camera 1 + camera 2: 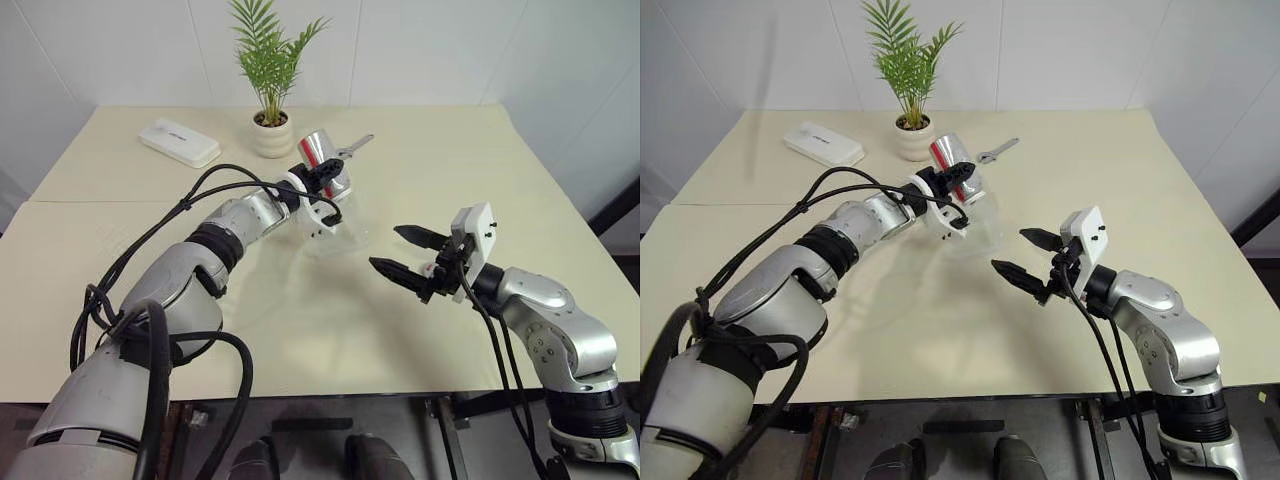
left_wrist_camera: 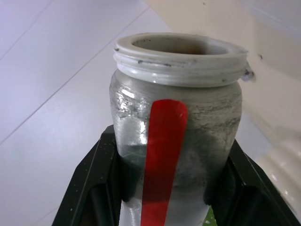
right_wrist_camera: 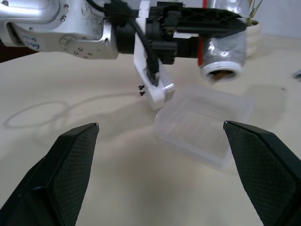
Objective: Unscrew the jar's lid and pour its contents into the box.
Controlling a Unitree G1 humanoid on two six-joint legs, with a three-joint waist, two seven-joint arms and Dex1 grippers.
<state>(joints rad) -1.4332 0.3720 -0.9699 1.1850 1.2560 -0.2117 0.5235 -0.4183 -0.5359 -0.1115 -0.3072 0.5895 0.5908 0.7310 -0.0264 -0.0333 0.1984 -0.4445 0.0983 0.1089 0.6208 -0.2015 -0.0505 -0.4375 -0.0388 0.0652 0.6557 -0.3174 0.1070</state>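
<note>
My left gripper (image 1: 322, 172) is shut on the clear jar (image 1: 318, 150), which has a red stripe (image 2: 162, 155) down its side. The jar is lidless and tipped over, its open white-rimmed mouth (image 3: 221, 70) hanging above the far edge of the clear plastic box (image 3: 202, 127). Something brown shows just inside the mouth. The box (image 1: 335, 238) sits on the table below the left hand, and I see nothing in it. Right of the box, my right gripper (image 1: 385, 248) stands open and empty, pointing at it. The lid is partly in view behind my right gripper's fingers.
A white ribbed plant pot (image 1: 271, 135) with a green palm stands just behind the jar. A white oblong case (image 1: 180, 142) lies at the back left. A small metal tool (image 1: 355, 147) lies behind the jar. The cream table (image 1: 300, 330) ends near my body.
</note>
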